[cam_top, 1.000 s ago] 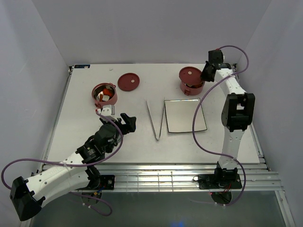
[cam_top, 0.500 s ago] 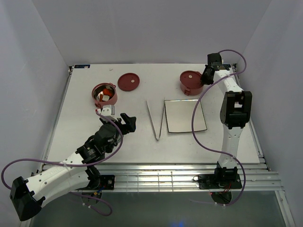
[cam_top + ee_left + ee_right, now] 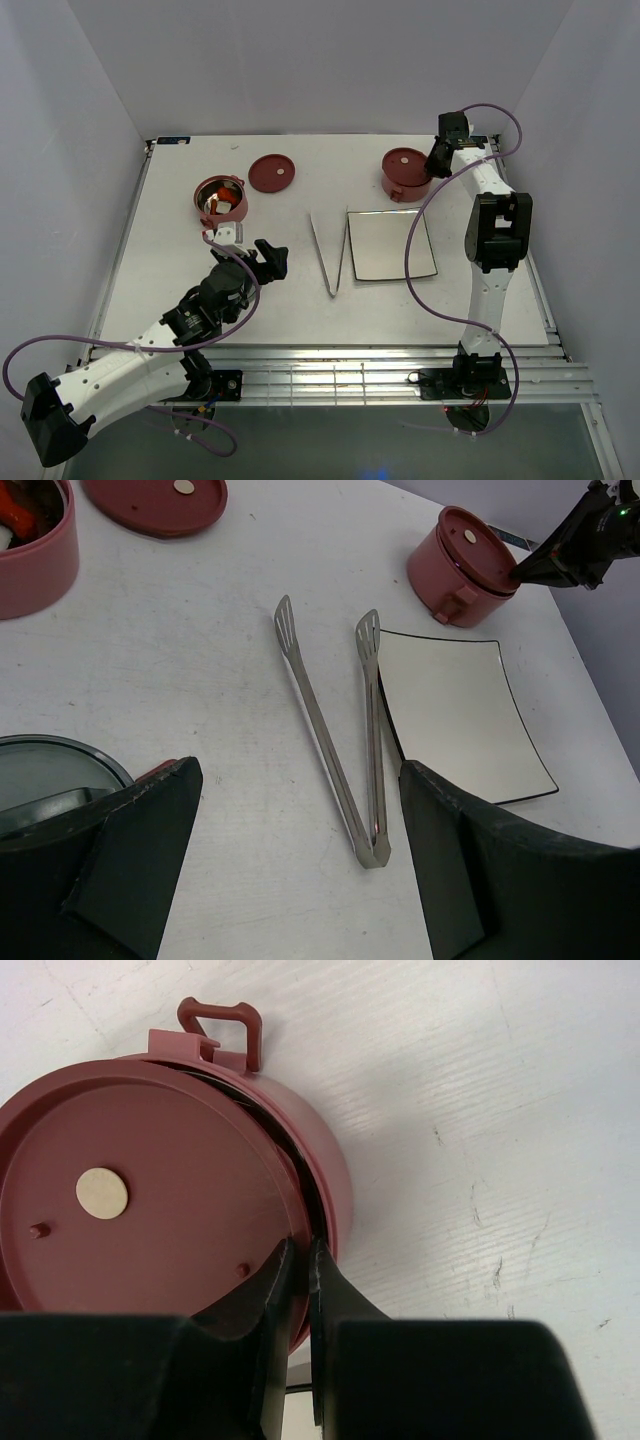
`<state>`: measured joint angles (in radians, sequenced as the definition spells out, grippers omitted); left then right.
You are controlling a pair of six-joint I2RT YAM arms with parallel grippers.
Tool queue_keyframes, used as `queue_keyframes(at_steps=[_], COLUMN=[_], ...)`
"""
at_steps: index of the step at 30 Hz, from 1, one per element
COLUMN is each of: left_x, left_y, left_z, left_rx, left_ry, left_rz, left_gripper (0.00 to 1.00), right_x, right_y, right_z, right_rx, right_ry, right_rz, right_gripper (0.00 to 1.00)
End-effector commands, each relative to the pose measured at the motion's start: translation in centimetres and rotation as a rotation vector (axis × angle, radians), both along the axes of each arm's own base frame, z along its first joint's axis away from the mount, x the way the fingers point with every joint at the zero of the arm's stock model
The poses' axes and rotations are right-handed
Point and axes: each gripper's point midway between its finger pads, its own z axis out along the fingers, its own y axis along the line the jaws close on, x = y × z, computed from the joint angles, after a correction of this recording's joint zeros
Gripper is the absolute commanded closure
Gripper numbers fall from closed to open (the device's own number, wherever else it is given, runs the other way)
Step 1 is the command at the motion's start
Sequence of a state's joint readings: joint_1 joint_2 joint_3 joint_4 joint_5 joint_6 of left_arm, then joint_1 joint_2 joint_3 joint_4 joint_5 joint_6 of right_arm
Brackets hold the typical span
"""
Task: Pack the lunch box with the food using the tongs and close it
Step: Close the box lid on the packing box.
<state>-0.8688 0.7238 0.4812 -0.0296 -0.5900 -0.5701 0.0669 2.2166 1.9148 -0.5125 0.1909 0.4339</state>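
My right gripper [image 3: 300, 1252] is shut on the rim of a dark-red disc lid [image 3: 140, 1190], which lies on the right lunch box bowl [image 3: 404, 176] with a thin gap at the pinched edge. The left bowl [image 3: 220, 198] stands uncovered with food [image 3: 211, 204] inside it. A second disc lid [image 3: 272, 172] lies flat beside that bowl. The silver tongs [image 3: 335, 755] lie in a narrow V on the table. My left gripper [image 3: 298, 775] hangs open to the left of them and holds nothing. The grey top cover [image 3: 45, 775] shows at the lower left of the left wrist view.
A white square plate [image 3: 390, 243] with nothing on it lies right of the tongs, close to their right arm. White walls enclose the table on the left, the back and the right. A metal rail runs along the near edge.
One second ago the right gripper held the lid tilted above the right bowl. It has lowered the lid onto the bowl. The left arm has not moved.
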Motion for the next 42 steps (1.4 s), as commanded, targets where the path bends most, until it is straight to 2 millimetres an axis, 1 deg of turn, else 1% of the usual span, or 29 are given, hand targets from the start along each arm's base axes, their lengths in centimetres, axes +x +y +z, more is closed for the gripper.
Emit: queue_keyframes(at_steps=[1,5,7,10,13,17,21,28,29,30,31,33,34,35,37,41,42], left_x=[0.0,0.0,0.0,0.0,0.0,0.0,0.0,0.0,-0.1,-0.1,-0.1,-0.1,-0.1,-0.1,-0.1,-0.1,-0.1], left_y=[-0.4,-0.4,-0.3,-0.2,-0.2,-0.2,-0.2,-0.1,-0.1,-0.1,-0.1,-0.2,-0.1,-0.2,-0.2,-0.1,-0.1], left_z=[0.2,0.2,0.2,0.3,0.3,0.2,0.1,0.3,0.3,0.3,0.3,0.3,0.4,0.3,0.3,0.4,0.4], left_rx=[-0.015,-0.013,-0.016,-0.017,-0.017,-0.014,-0.014,-0.019,-0.022,-0.021,-0.022,-0.021,-0.021,-0.021,-0.022,-0.025,-0.026], left_ry=[0.000,0.001,-0.001,-0.004,-0.004,-0.003,0.000,-0.005,-0.007,-0.006,-0.007,-0.006,-0.007,-0.006,-0.007,-0.009,-0.008], left_rz=[-0.014,-0.011,-0.009,-0.005,-0.005,-0.002,-0.005,-0.002,-0.002,-0.003,-0.005,-0.005,-0.005,-0.006,-0.008,-0.006,-0.006], left_gripper=[0.10,0.10,0.10,0.10,0.10,0.10,0.10,0.10,0.10,0.10,0.10,0.10,0.10,0.10,0.10,0.10,0.10], right_x=[1.5,1.8,1.9,2.0,1.8,1.5,1.5,1.0,0.9,0.8,0.6,0.4,0.2,0.1,-0.3,-0.8,-0.8], right_y=[-1.2,-1.5,-1.6,-1.6,-1.3,-1.8,-1.5,-1.4,-1.3,-1.2,-1.2,-1.3,-1.3,-1.4,-1.6,-2.3,-2.2], right_z=[2.6,2.6,3.0,3.2,2.6,2.2,2.0,1.6,1.7,1.6,1.6,1.9,1.8,2.3,2.6,5.1,5.6], right_rx=[-0.028,-0.030,-0.028,-0.022,-0.015,-0.040,-0.032,-0.028,-0.021,-0.020,-0.020,-0.020,-0.021,-0.024,-0.030,-0.065,-0.068], right_ry=[-0.085,-0.094,-0.106,-0.109,-0.095,-0.086,-0.082,-0.070,-0.071,-0.068,-0.063,-0.066,-0.059,-0.065,-0.062,-0.088,-0.099], right_rz=[-0.035,-0.048,-0.051,-0.050,-0.041,-0.053,-0.028,-0.024,-0.015,-0.014,-0.014,-0.018,-0.018,-0.021,-0.026,-0.044,-0.036], right_gripper=[0.92,0.92,0.92,0.92,0.92,0.91,0.85,0.79,0.77,0.71,0.69,0.65,0.65,0.65,0.64,0.65,0.66])
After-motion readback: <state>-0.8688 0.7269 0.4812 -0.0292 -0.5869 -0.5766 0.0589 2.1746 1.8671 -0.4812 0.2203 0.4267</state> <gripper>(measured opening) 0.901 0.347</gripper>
